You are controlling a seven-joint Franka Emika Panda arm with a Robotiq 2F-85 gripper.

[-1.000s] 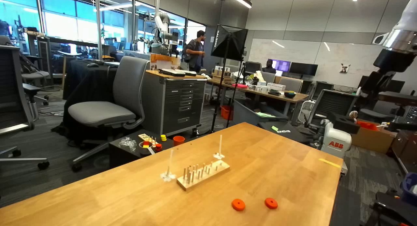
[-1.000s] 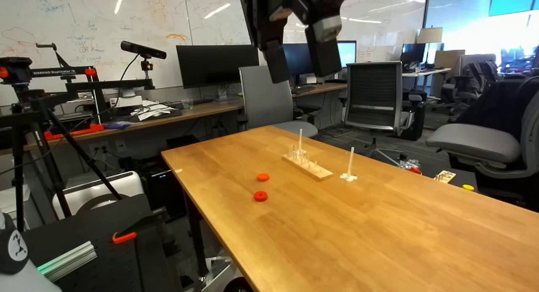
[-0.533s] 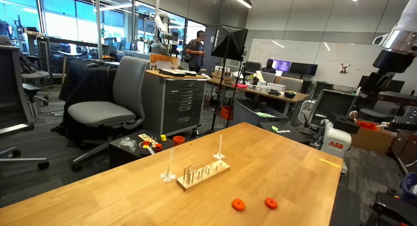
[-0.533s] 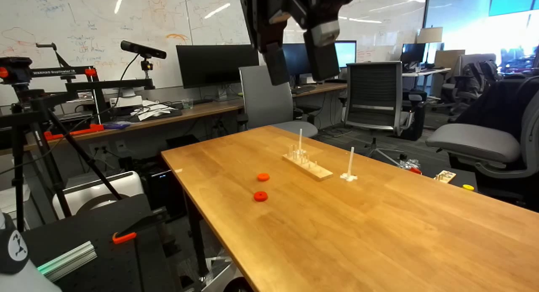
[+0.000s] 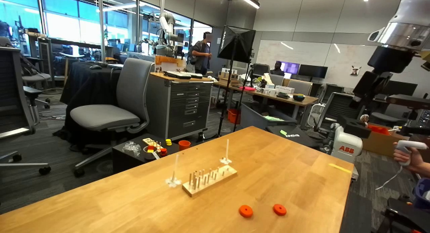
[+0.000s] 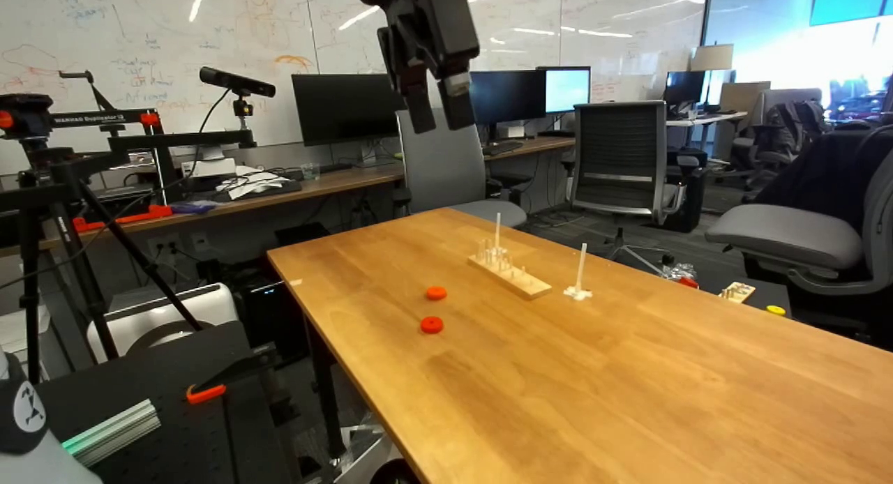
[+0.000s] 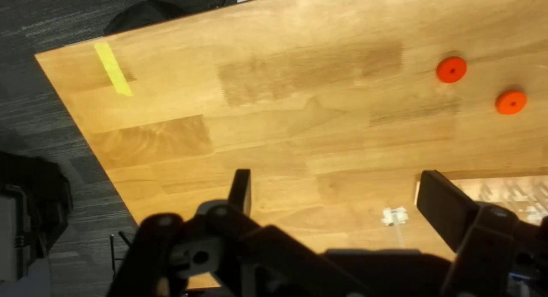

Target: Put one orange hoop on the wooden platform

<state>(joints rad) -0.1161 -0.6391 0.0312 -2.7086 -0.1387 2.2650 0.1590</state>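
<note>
Two matching orange hoops lie flat and apart on the tabletop. In an exterior view they are the left hoop (image 5: 244, 213) and the right hoop (image 5: 281, 211); they also show in another exterior view (image 6: 436, 293) and in the wrist view (image 7: 448, 75). The pale wooden platform (image 5: 215, 183) with several upright pegs stands on the table beyond them; it also shows in an exterior view (image 6: 531, 287). In the wrist view the platform (image 7: 464, 185) is partly hidden behind the right finger. My gripper (image 7: 336, 179) is open and empty, high above the table (image 6: 441, 123).
Two thin upright rods, one (image 5: 175, 169) and another (image 5: 227, 151), stand taped to the table close to the platform. Yellow tape (image 7: 113, 69) marks a table corner. A hand with a white controller (image 5: 404, 149) shows at the right of an exterior view.
The arm has swung and turned, and the gripper has shifted left in both exterior views. A hand with a white controller has come into view. Hoops and platform have not moved.
</note>
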